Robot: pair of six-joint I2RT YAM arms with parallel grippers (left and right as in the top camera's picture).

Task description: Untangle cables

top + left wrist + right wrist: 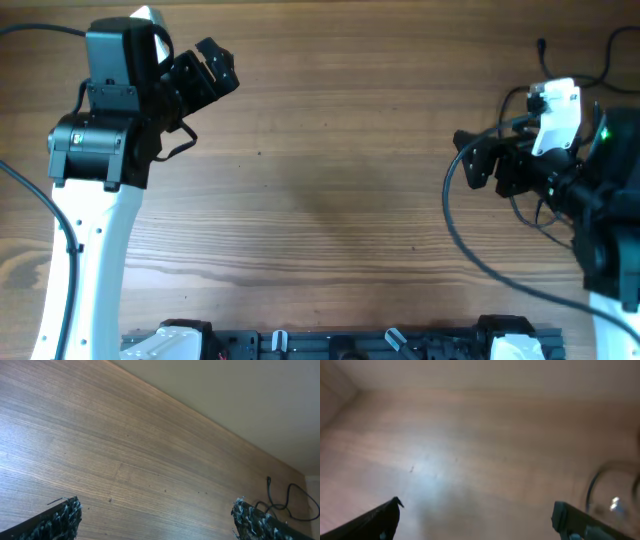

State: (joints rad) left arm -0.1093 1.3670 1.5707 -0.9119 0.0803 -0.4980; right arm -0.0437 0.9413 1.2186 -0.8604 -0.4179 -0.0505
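The cables show as thin black strands with a small plug end (541,46) at the table's far right, partly hidden behind my right arm. In the left wrist view a looping strand (280,506) lies far off at the right edge. My left gripper (218,72) is open and empty at the back left, well away from the cables; its fingers frame bare wood in the left wrist view (155,520). My right gripper (468,158) is open and empty, pointing left, with the cables behind it. The right wrist view (475,517) is blurred and shows bare wood between the fingers.
A thicker black arm wire (470,250) curves from the right arm across the table's right side. A dark blurred curve (592,485) shows at the right of the right wrist view. The arm bases (340,342) line the front edge.
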